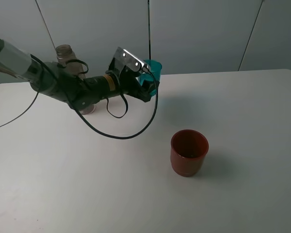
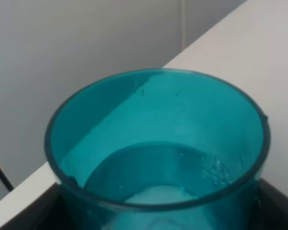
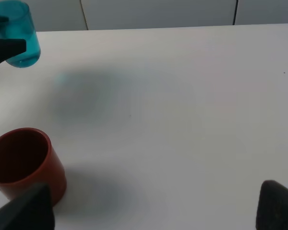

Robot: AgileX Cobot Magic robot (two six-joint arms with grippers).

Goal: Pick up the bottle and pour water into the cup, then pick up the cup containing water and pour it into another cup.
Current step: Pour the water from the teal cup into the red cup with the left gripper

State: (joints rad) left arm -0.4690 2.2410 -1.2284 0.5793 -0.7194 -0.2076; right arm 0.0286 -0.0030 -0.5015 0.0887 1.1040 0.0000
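I see the left gripper (image 1: 149, 74) clamped on the teal cup (image 1: 155, 66); in the left wrist view its dark fingers (image 2: 31, 213) press against both sides of the cup, low on the wall. The cup is held in the air above the far part of the table (image 1: 252, 126), near the back edge and a little left of the middle; it stands close to upright, and its soft shadow lies on the table apart from it. Inside the cup there is some water in the lower part, with small bubbles on the wall.

The red cup (image 1: 189, 151) stands upright on the table, nearer to me and to the right of the teal cup, well apart from it; I cannot tell whether anything is in it.

The bottle (image 1: 64, 53) stands at the back left, behind the left arm (image 1: 77, 86), which hides most of its body; only its neck and shoulder show clearly.

The right gripper (image 3: 153, 196) appears only in its own wrist view; its jaws stand wide apart with nothing between them, and the red cup is just beside one finger.
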